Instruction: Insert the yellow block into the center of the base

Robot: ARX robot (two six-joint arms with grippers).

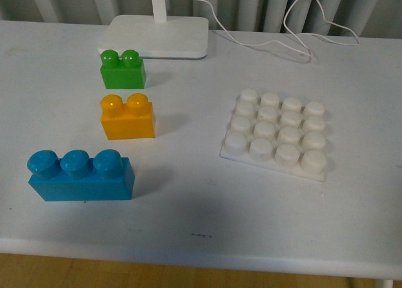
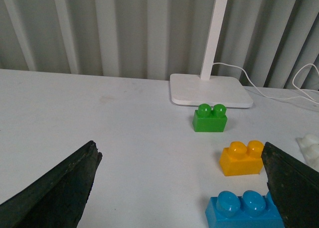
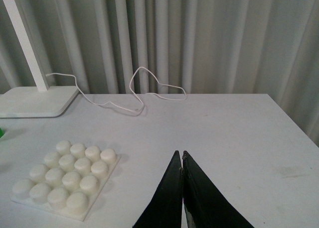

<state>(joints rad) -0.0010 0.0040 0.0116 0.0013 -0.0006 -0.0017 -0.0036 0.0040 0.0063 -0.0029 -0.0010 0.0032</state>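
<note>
1. Step in hand: pre-grasp, nothing picked up yet. The yellow block [image 1: 127,118] sits on the bench [image 1: 188,212], left half, studs up.
2. It's btwn the green block [image 1: 123,71] (farther) and the blue block [image 1: 80,175] (nearer), touching neither.
3. The base [image 1: 276,134] lies flat on the right half, well apart from the yellow block. All its studs are bare, incl. the centre four.
4. Left pincer [image 2: 179,147] is spread wide and empty. In its wrist view the yellow block is ahead and off toward one finger, not btwn the fingers.
5. Right pincer [image 3: 180,158] is pressed together w/ nothing in it. It hangs above the bench on the near-right side of the base.
6. Neither arm shows in the front view.
7. Next move, my read: the left arm is best placed. It needs to shift over the yellow block, drop w/ fingers straddling it, then close on its sides.
8. Watch the blue block: it's near, so a finger could nudge it on the way down.
9. After that: lift, carry right, line up over the centre studs, press down. The base looks loose and may slide under the push.
</note>
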